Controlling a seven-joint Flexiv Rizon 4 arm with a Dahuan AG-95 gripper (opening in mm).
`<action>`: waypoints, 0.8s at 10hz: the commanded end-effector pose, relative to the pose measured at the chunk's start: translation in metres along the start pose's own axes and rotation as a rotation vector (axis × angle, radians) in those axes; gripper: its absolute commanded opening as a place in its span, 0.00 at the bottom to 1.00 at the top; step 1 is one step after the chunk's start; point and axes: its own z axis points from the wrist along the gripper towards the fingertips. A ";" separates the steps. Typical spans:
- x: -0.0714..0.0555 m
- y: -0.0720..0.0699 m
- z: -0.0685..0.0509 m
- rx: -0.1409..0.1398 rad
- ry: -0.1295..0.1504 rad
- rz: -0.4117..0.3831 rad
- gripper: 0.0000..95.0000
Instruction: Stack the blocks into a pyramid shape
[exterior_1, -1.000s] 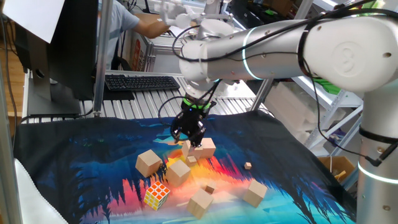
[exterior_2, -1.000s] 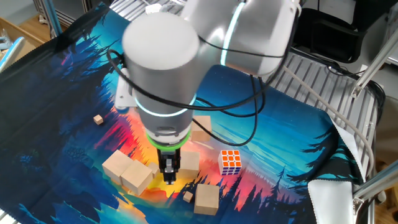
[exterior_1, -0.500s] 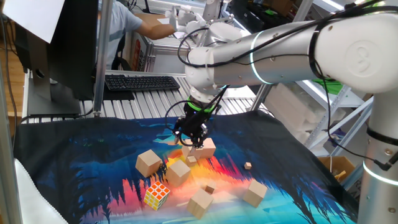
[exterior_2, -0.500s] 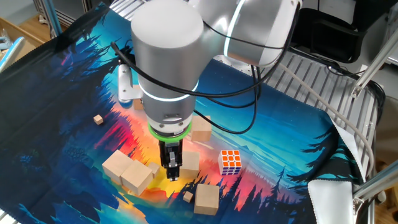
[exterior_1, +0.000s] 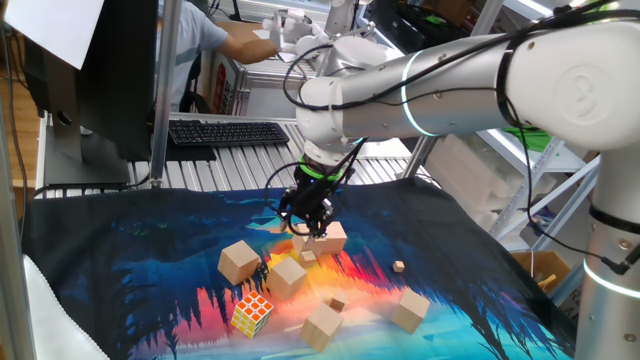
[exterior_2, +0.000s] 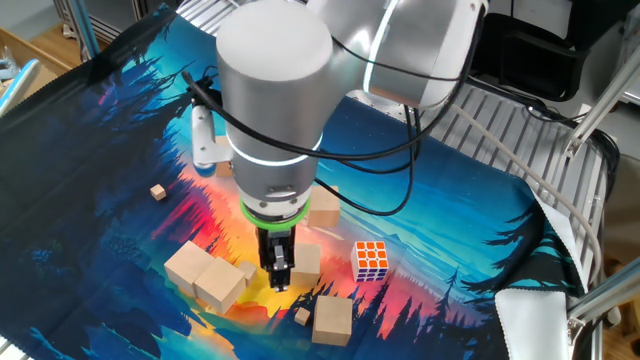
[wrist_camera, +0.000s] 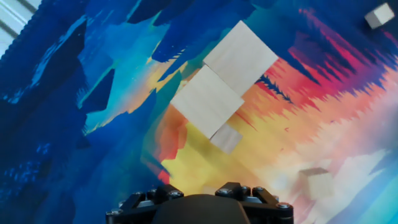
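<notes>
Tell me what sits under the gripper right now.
Under the gripper lies the printed mat, with two touching wooden blocks and a tiny cube just ahead. The fingertips are out of the hand view.

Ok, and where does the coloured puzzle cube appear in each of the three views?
One fixed view: the puzzle cube sits near the bottom edge, left of centre.
The other fixed view: the puzzle cube is right of centre, in the lower half.
Hand view: not in it.
Shared landmark: the painted mat, seen in all three.

claw (wrist_camera: 199, 198) fingertips cropped, grip unclear
</notes>
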 end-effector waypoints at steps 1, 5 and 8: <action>0.020 0.019 -0.002 -0.007 0.003 0.103 0.60; 0.035 0.048 0.003 0.002 0.003 0.152 0.60; 0.042 0.059 0.011 0.006 0.001 0.167 0.60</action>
